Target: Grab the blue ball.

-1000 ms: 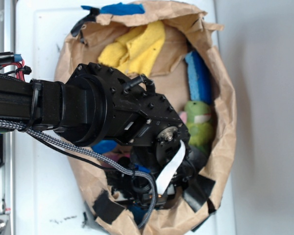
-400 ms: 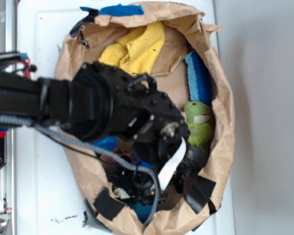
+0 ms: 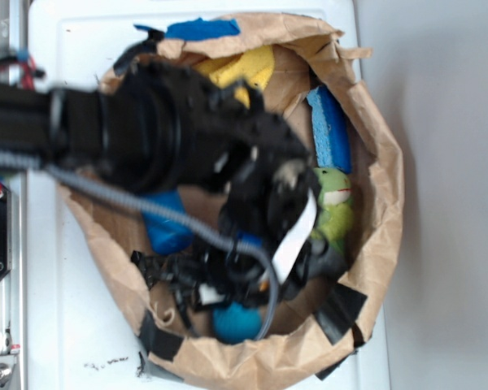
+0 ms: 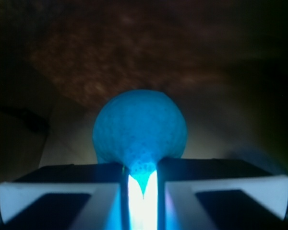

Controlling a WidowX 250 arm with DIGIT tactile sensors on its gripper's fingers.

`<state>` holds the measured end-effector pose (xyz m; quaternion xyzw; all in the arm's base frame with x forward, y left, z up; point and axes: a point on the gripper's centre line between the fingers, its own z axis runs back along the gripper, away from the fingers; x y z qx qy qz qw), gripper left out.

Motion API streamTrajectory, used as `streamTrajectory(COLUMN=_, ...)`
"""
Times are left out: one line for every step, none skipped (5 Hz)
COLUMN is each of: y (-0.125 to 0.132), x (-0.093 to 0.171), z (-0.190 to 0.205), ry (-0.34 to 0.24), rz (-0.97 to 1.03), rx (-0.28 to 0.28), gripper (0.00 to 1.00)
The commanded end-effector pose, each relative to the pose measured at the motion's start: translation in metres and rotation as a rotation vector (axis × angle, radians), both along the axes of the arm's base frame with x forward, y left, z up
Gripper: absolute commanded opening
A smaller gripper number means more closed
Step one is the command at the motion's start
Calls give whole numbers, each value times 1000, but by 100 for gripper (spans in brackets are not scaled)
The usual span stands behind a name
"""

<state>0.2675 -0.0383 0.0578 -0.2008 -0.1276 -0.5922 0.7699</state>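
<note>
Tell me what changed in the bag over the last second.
The arm swung toward the top of the exterior view, uncovering the blue ball near the bag's lower rim. The paper bag shifted and changed shape. In the wrist view the ball sits just ahead of the gripper, whose fingers are nearly together; a grasp can't be confirmed. The blue sponge and green plush toy stayed put.

Arm black throughout: boxy links, round drum-like joint housing, small screw heads dotted over casing. Grey braided cable runs along underside, loops near wrist. White flat ribbon strip hangs from wrist section. Round silver metal hub on wrist side. Red wiring near arm base. Wrist view: gripper fingers flat, white-edged with dark faces.
</note>
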Motion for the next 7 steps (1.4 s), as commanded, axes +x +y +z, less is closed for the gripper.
streamTrajectory(y=21, x=4, z=32, ry=-49, rz=167, rx=104, gripper=0)
streamTrajectory(y=31, x=7, z=39, ry=-4, rz=328, rx=198, gripper=0)
streamTrajectory(y=42, x=2, z=54, ry=99, rz=408, rx=293, gripper=0)
streamTrajectory(y=54, x=-10, z=72, ry=164, rz=616, rx=450, gripper=0)
streamTrajectory(y=60, x=-28, z=92, ry=217, rz=725, rx=494, gripper=0)
streamTrajectory(y=62, x=-41, z=116, ry=191, rz=778, rx=380, gripper=0)
streamTrajectory(y=58, x=-39, z=122, ry=207, rz=861, rx=379, gripper=0)
